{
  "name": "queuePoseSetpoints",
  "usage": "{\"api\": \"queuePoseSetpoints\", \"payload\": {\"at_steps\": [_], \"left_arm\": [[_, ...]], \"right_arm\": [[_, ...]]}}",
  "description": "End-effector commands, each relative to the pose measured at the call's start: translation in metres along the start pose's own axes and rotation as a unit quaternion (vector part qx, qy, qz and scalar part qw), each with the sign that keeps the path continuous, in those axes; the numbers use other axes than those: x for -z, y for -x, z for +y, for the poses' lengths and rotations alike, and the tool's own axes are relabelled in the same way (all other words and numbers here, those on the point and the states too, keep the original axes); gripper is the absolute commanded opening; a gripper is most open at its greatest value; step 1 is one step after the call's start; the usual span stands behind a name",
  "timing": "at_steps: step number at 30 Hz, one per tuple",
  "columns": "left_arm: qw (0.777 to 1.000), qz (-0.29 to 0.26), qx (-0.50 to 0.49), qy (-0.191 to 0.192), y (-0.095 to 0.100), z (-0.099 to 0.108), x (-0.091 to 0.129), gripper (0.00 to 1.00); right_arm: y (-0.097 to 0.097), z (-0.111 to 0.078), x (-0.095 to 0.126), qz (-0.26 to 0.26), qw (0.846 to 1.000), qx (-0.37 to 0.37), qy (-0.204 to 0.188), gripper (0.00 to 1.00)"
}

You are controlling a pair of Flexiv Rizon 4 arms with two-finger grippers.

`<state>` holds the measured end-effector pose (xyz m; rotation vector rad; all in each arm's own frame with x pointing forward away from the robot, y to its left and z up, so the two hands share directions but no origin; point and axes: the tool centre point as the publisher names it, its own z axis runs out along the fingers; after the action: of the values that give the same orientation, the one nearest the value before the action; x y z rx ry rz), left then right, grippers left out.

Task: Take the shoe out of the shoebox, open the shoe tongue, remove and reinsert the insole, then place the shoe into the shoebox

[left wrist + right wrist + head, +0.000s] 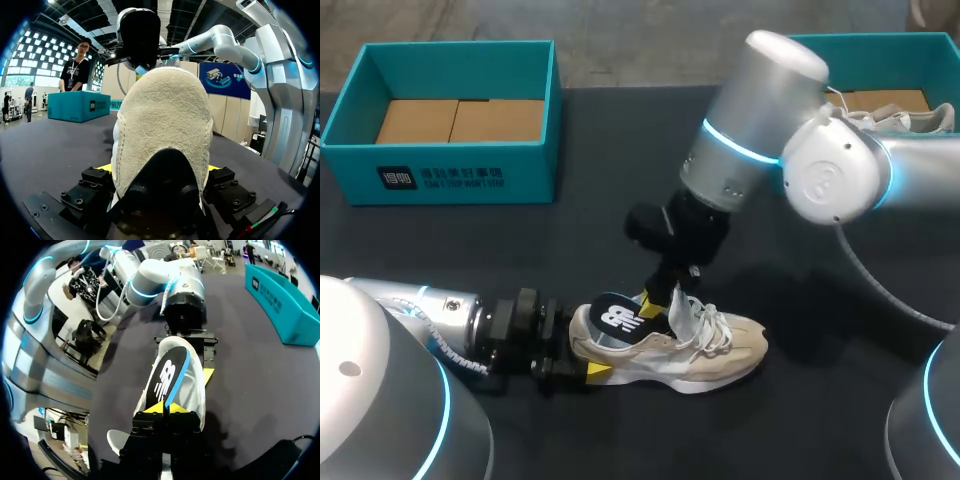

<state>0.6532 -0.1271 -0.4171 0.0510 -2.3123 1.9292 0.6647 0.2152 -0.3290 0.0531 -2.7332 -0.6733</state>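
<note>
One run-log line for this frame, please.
stage: insole step | left tool: shut on shoe heel | right tool: shut on insole, part inside shoe | shoe: on table

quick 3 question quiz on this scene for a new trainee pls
1. True or false: the shoe lies inside the left shoebox.
2. Which gripper holds the shoe's heel? A) left B) right C) neither
3. Fill in: the right gripper is shut on the ____.

Key
1. False: it rests on the table, outside the left shoebox.
2. A: the left gripper clamps the heel from both sides.
3. insole, which it pinches above the shoe's opening.
</note>
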Motion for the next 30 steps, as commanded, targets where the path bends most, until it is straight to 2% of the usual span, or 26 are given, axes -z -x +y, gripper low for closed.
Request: {"api": "queuePoseSetpoints", "payload": {"at_steps": [1, 13, 24, 27, 30], "left_arm": [[1.000, 0.000, 0.000, 0.000, 0.001, 0.003, 0.001, 0.00], [1.000, 0.000, 0.000, 0.000, 0.001, 0.003, 0.001, 0.00], [1.000, 0.000, 0.000, 0.000, 0.001, 0.003, 0.001, 0.00], [1.000, 0.000, 0.000, 0.000, 0.001, 0.003, 0.001, 0.00], [1.000, 0.000, 0.000, 0.000, 0.001, 0.003, 0.001, 0.00]], "right_arm": [[-0.003, 0.001, 0.000, -0.014, 1.000, 0.019, 0.012, 0.00], [0.006, 0.018, -0.002, -0.015, 0.998, 0.053, 0.018, 0.00], [0.012, 0.035, -0.005, 0.007, 0.996, 0.085, -0.004, 0.00], [0.012, 0.036, -0.007, 0.015, 0.996, 0.084, -0.007, 0.21], [0.013, 0.034, -0.007, 0.018, 0.996, 0.082, -0.005, 0.26]]}}
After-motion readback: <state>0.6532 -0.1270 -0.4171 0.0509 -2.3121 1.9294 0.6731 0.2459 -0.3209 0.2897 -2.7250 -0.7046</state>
